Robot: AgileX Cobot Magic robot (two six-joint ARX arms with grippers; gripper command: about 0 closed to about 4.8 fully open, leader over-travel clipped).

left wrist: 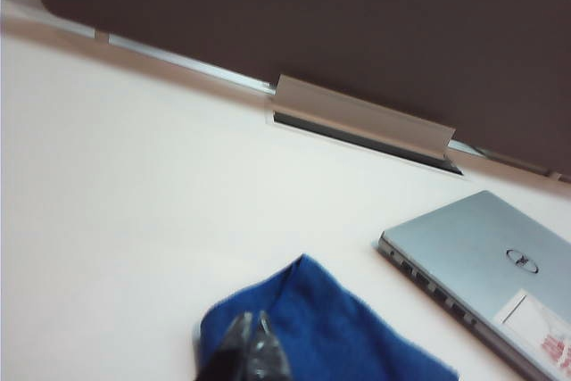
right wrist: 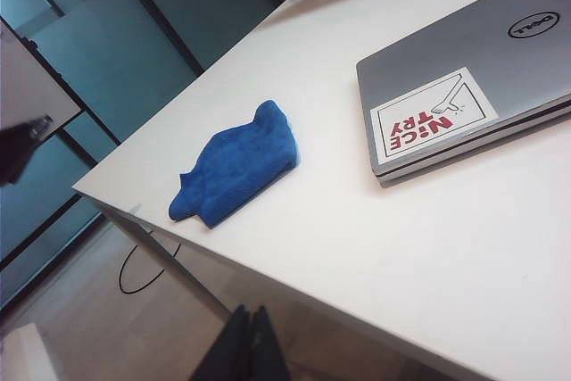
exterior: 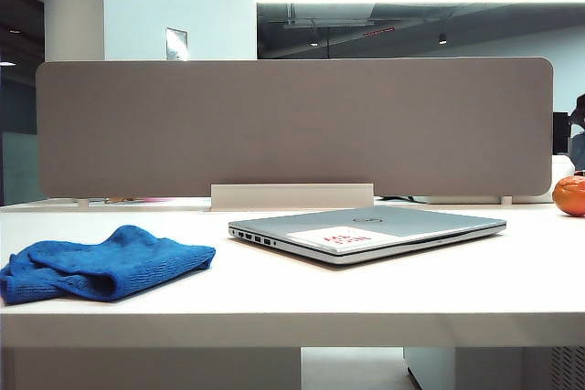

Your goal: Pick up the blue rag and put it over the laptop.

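The blue rag (exterior: 105, 262) lies crumpled on the white table (exterior: 393, 299) at the left; it also shows as the rag (left wrist: 330, 332) and the rag (right wrist: 236, 165). The closed silver laptop (exterior: 370, 230) rests right of the middle, with a red-lettered white sticker (right wrist: 433, 118) on its lid. My left gripper (left wrist: 251, 320) is shut and empty, seen over the rag's near part. My right gripper (right wrist: 251, 314) is shut and empty, off the table's front edge above the floor. Neither arm shows in the exterior view.
A grey divider panel (exterior: 292, 125) on a pale base (exterior: 292, 196) closes off the back of the table. An orange round object (exterior: 570, 195) sits at the far right edge. A black cable (right wrist: 143, 269) lies on the floor beneath the table's left corner.
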